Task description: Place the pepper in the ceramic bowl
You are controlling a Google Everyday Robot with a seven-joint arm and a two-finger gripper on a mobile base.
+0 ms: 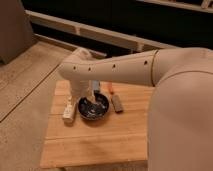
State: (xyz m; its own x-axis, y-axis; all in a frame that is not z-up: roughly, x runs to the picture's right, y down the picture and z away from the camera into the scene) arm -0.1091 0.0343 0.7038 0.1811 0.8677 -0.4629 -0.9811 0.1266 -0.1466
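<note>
The ceramic bowl is dark, glossy and round, and sits on the wooden table left of centre. The pepper is a small red-orange piece lying on the table just behind and to the right of the bowl, partly under my arm. My gripper hangs from the arm directly over the bowl, its tip well above the bowl's rim. The gripper is apart from the pepper, a short way to its left.
A dark grey rectangular block lies right of the bowl. A cream object stands left of it. A blue-grey block shows behind the gripper. My large arm covers the table's right side.
</note>
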